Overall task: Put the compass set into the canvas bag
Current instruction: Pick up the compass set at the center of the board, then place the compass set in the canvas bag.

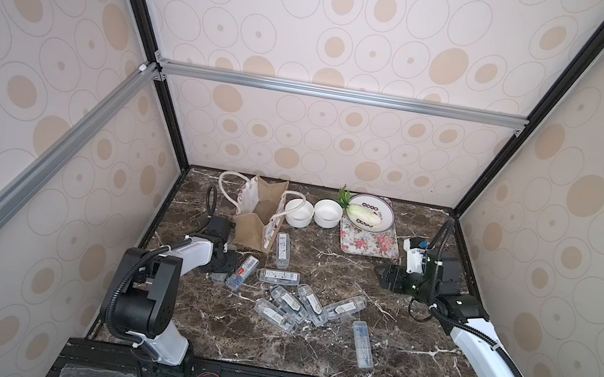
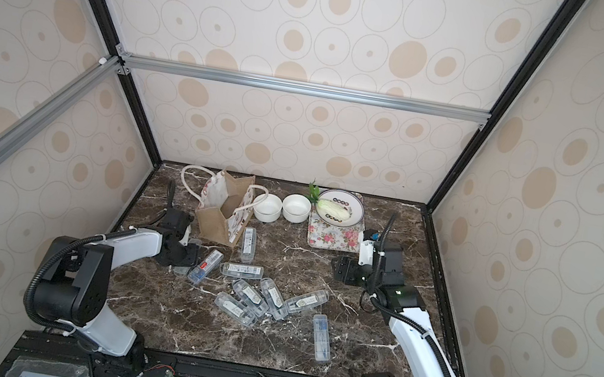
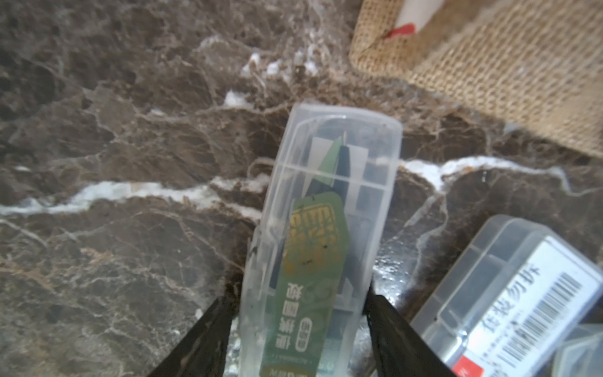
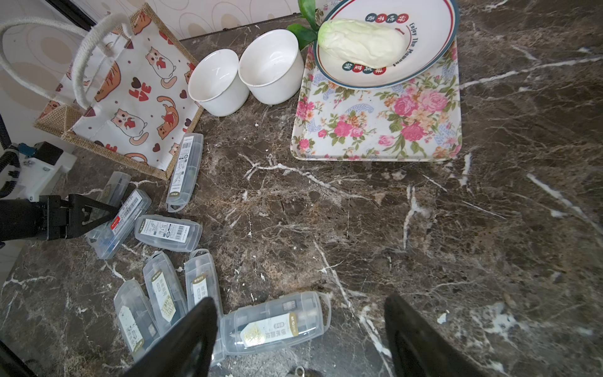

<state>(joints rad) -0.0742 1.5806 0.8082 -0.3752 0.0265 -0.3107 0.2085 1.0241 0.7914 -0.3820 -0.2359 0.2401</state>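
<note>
Compass set (image 3: 323, 228) lies on brown white-veined marble tabletop (image 1: 307, 348) between circle-patterned walls (image 1: 321, 139).

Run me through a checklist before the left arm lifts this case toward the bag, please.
1. Compass case sits between the fingers of the left gripper: ok.
2. Grip firm on it: cannot tell.
3. Canvas bag mouth open: ok.
4. Neighbouring case apart from the compass case: ok.
5. Right gripper open, empty, away from the bag: ok.

The canvas bag (image 3: 505, 81) is rough burlap, the compass set (image 3: 326, 212) clear plastic.
</note>
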